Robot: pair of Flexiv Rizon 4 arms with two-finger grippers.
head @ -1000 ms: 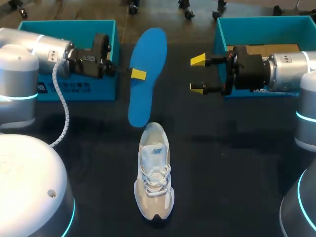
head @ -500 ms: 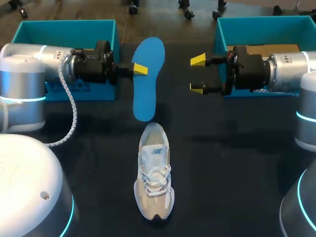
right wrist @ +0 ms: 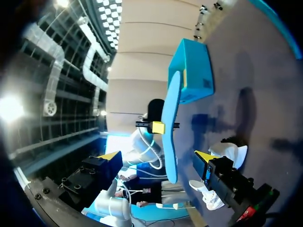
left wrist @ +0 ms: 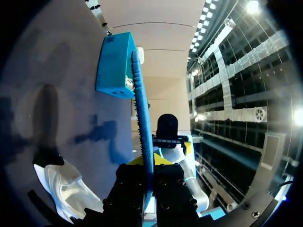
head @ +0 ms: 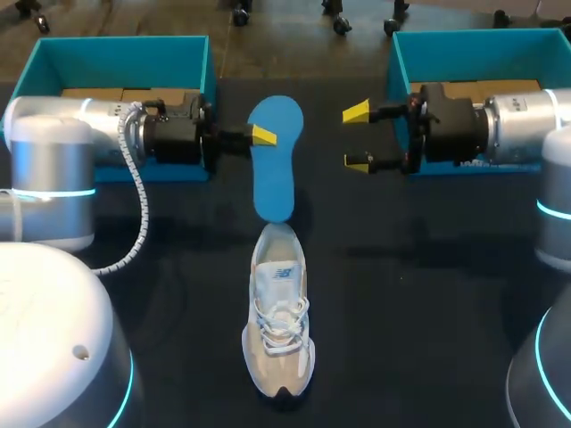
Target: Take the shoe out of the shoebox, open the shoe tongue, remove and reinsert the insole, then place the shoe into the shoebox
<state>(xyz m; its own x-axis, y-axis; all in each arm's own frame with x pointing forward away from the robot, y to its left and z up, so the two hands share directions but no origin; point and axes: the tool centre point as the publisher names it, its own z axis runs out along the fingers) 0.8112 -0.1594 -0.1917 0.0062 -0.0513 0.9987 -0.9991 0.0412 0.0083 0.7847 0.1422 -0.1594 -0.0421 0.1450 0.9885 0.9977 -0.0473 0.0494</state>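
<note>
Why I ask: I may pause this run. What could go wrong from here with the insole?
1. The left gripper pinches the insole by one edge only; its free tip, hanging over the heel of the shoe, could flex and miss the opening.
2. Nothing holds the shoe: the right gripper is open and apart from it, so a push might slide or tip it.
</note>
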